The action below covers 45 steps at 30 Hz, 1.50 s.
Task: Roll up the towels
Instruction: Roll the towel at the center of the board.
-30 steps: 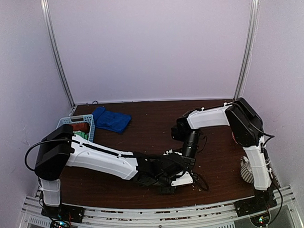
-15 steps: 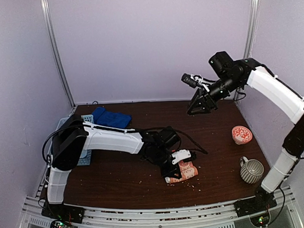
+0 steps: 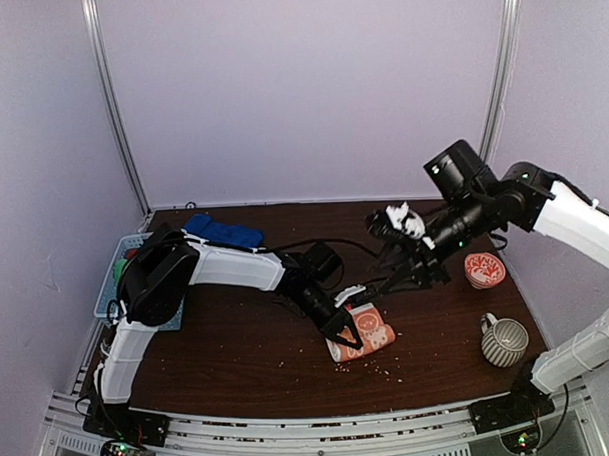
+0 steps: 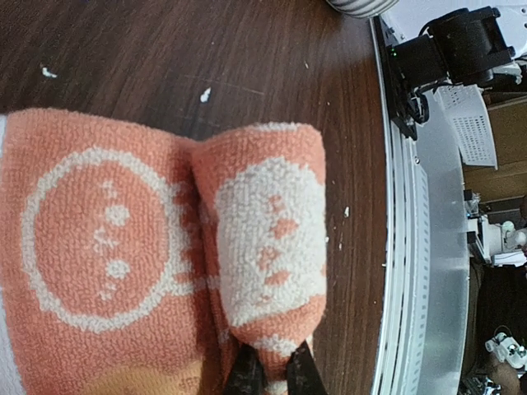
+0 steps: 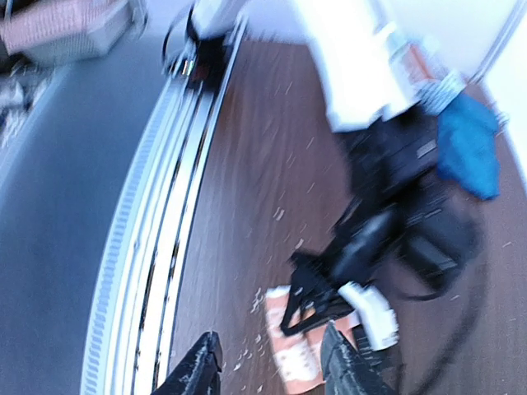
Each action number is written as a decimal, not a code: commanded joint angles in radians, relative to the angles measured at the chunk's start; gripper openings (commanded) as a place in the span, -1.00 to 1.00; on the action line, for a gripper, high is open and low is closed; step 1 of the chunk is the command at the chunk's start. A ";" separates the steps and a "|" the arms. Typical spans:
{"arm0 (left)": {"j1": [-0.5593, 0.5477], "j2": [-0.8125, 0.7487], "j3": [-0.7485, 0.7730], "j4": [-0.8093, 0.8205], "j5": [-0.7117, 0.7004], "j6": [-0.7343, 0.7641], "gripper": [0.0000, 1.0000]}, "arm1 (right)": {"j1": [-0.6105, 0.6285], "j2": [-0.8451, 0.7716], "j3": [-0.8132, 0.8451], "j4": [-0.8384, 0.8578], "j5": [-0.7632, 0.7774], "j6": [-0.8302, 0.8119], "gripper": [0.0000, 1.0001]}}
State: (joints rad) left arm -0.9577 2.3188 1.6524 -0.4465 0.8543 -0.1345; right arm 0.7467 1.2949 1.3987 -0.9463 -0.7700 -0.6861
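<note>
The right wrist view is motion-blurred. The left arm (image 3: 236,268) hides most of the basket (image 3: 113,280); frame edges crop the orange towel (image 4: 99,247).

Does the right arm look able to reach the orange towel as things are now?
Probably yes. The right pincer hangs open well above the orange towel with nothing between; only the left pincer, shut on its rolled end, crowds that side.

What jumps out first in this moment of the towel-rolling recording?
The orange patterned towel lies partly rolled near the table's front centre, with the left gripper pinching the roll near its middle. The right gripper hangs open and empty to its right, and a blue towel lies unrolled at the back left beside the basket.
</note>
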 commanded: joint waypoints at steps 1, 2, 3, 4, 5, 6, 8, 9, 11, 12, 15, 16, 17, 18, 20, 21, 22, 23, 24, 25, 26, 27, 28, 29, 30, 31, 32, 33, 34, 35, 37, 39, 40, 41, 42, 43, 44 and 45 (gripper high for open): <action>0.004 0.053 -0.026 -0.030 -0.031 -0.034 -1.00 | 0.113 0.025 -0.171 0.036 0.294 -0.062 -0.21; 0.004 0.053 -0.028 -0.024 -0.031 -0.037 -1.00 | 0.128 0.021 -0.219 0.084 0.349 -0.062 -0.22; 0.005 0.054 -0.031 -0.019 -0.028 -0.039 -1.00 | 0.143 0.015 -0.273 0.133 0.398 -0.062 -0.16; 0.005 0.056 -0.033 -0.014 -0.025 -0.042 -1.00 | 0.157 0.010 -0.322 0.181 0.440 -0.062 -0.13; 0.005 0.059 -0.036 -0.011 -0.021 -0.043 -1.00 | 0.169 0.006 -0.377 0.226 0.481 -0.062 -0.08; 0.006 0.061 -0.037 -0.011 -0.020 -0.044 -1.00 | 0.178 0.007 -0.412 0.269 0.512 -0.062 -0.05; 0.005 0.063 -0.042 -0.011 -0.020 -0.044 -1.00 | 0.193 0.022 -0.457 0.337 0.564 -0.062 0.00; 0.005 0.063 -0.044 -0.011 -0.020 -0.043 -1.00 | 0.197 0.034 -0.474 0.354 0.577 -0.086 0.02; 0.005 0.062 -0.048 -0.011 -0.021 -0.043 -1.00 | 0.206 0.060 -0.500 0.381 0.597 -0.106 0.05; 0.005 0.061 -0.049 -0.011 -0.025 -0.043 -1.00 | 0.209 0.072 -0.515 0.397 0.603 -0.113 0.05; 0.004 0.062 -0.051 -0.011 -0.034 -0.040 -1.00 | 0.219 0.102 -0.555 0.454 0.633 -0.125 0.06; 0.005 0.062 -0.051 -0.011 -0.034 -0.039 -1.00 | 0.222 0.112 -0.562 0.472 0.644 -0.126 0.07; 0.005 0.062 -0.050 -0.011 -0.033 -0.037 -1.00 | 0.225 0.127 -0.568 0.491 0.656 -0.123 0.07; 0.006 0.062 -0.051 -0.011 -0.034 -0.036 -1.00 | 0.227 0.137 -0.572 0.507 0.667 -0.122 0.07; 0.004 0.062 -0.051 -0.011 -0.034 -0.033 -1.00 | 0.230 0.158 -0.581 0.537 0.678 -0.129 0.05; 0.005 0.062 -0.051 -0.011 -0.034 -0.031 -1.00 | 0.231 0.167 -0.589 0.554 0.683 -0.132 0.03; 0.005 0.062 -0.052 -0.011 -0.035 -0.030 -1.00 | 0.235 0.174 -0.598 0.572 0.689 -0.140 0.01; 0.005 0.061 -0.051 -0.011 -0.034 -0.022 -1.00 | 0.237 0.182 -0.609 0.594 0.701 -0.149 -0.01; 0.005 0.059 -0.052 -0.011 -0.034 -0.017 -1.00 | 0.242 0.192 -0.620 0.615 0.717 -0.157 -0.03; 0.005 0.055 -0.054 -0.011 -0.043 -0.014 -1.00 | 0.245 0.202 -0.632 0.629 0.731 -0.166 -0.05; 0.005 0.052 -0.056 -0.011 -0.050 -0.009 -1.00 | 0.248 0.213 -0.636 0.639 0.742 -0.176 -0.08; 0.005 0.048 -0.058 -0.011 -0.052 -0.004 -1.00 | 0.250 0.223 -0.637 0.643 0.748 -0.183 -0.11; 0.005 0.045 -0.059 -0.011 -0.050 0.000 -1.00 | 0.252 0.233 -0.640 0.646 0.752 -0.190 -0.15; 0.005 0.040 -0.061 -0.011 -0.050 0.004 -1.00 | 0.252 0.241 -0.643 0.652 0.753 -0.196 -0.18; 0.005 0.037 -0.062 -0.011 -0.049 0.011 -1.00 | 0.251 0.247 -0.650 0.660 0.756 -0.204 -0.20; 0.005 0.030 -0.065 -0.011 -0.050 0.019 -0.99 | 0.250 0.254 -0.655 0.665 0.757 -0.211 -0.23; 0.005 0.020 -0.069 -0.011 -0.056 0.024 -0.93 | 0.251 0.259 -0.657 0.665 0.756 -0.217 -0.27; 0.005 0.006 -0.075 -0.011 -0.072 0.028 -0.85 | 0.253 0.266 -0.652 0.656 0.752 -0.219 -0.31; 0.006 -0.017 -0.086 -0.011 -0.095 0.030 -0.73 | 0.255 0.272 -0.642 0.634 0.745 -0.218 -0.36; 0.007 -0.042 -0.099 -0.009 -0.115 0.037 -0.62 | 0.258 0.278 -0.626 0.600 0.732 -0.216 -0.41; 0.007 -0.098 -0.134 -0.008 -0.149 0.056 -0.43 | 0.265 0.281 -0.594 0.526 0.694 -0.205 -0.52; 0.008 -0.163 -0.161 -0.008 -0.181 0.071 -0.28 | 0.274 0.280 -0.567 0.455 0.647 -0.189 -0.59; 0.009 -0.189 -0.173 -0.012 -0.197 0.076 -0.24 | 0.277 0.284 -0.547 0.412 0.626 -0.177 -0.61; 0.013 -0.218 -0.184 -0.017 -0.220 0.079 -0.23 | 0.281 0.290 -0.524 0.366 0.602 -0.152 -0.63; 0.017 -0.247 -0.197 -0.021 -0.259 0.078 -0.22 | 0.282 0.300 -0.492 0.315 0.575 -0.132 -0.63; 0.024 -0.276 -0.210 -0.026 -0.293 0.075 -0.21 | 0.283 0.309 -0.461 0.258 0.545 -0.114 -0.63; 0.033 -0.308 -0.228 -0.027 -0.329 0.068 -0.20 | 0.283 0.322 -0.424 0.206 0.519 -0.097 -0.63; 0.042 -0.338 -0.247 -0.023 -0.363 0.060 -0.19 | 0.283 0.340 -0.385 0.152 0.499 -0.080 -0.64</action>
State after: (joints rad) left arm -0.9485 2.1044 1.4536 -0.4469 0.6613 -0.0883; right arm 1.0176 1.5829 0.9077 -0.4976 -0.1360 -0.8486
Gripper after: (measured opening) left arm 0.397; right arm 0.188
